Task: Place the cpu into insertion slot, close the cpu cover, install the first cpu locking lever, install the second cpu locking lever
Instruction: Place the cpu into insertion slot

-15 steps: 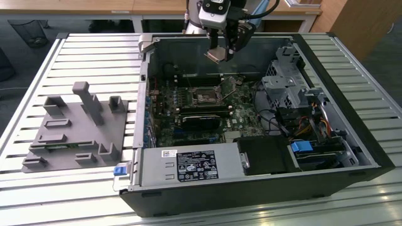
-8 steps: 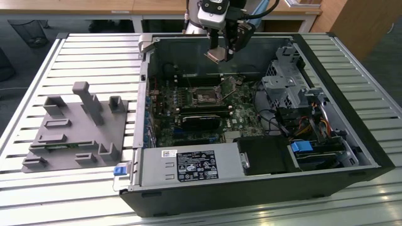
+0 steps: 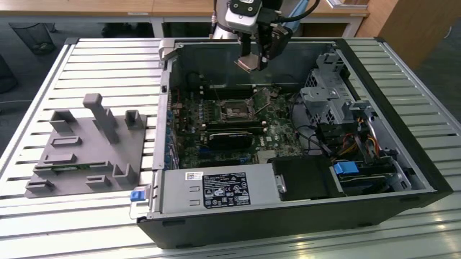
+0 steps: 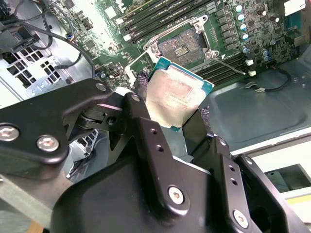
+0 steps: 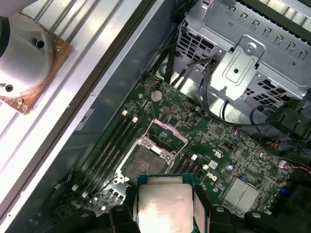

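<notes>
Over open case (image 3: 288, 222), gripper (image 4: 172, 99) hides cpu (image 5: 164, 206) side edges.

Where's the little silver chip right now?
In the exterior view, the cpu hangs in the gripper above the open computer case, clear of the insertion slot.

Robotics lab workbench
Slatted aluminium table (image 3: 108, 59) bearing an open computer case (image 3: 288, 224) and grey fixture block (image 3: 79, 162); gripper (image 3: 253, 60) holding the cpu (image 3: 247, 63) above; wooden desks (image 3: 86, 6) behind.
</notes>
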You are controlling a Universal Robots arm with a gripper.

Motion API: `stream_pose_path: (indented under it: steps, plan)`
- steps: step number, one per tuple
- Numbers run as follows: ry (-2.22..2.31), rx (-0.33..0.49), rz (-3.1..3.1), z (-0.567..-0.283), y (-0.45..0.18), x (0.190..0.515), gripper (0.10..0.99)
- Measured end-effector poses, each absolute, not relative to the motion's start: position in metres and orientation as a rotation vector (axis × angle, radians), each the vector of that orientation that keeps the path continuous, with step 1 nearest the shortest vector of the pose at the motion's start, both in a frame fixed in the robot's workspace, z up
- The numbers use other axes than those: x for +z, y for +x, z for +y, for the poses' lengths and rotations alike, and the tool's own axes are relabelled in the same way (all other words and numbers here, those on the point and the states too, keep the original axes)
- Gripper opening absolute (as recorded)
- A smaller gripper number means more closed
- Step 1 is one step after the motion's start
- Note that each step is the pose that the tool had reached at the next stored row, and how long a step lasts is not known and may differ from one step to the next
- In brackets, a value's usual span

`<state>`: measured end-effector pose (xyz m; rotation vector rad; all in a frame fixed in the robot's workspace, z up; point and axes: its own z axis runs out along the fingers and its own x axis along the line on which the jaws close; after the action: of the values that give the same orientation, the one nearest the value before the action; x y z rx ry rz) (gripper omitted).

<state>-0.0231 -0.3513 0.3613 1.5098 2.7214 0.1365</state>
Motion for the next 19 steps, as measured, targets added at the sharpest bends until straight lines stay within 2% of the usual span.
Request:
stream_pose_path:
  steps: [19]
  plan:
    - [1.587,0.135,2.674,-0.3513,-0.0231,0.3609,0.545]
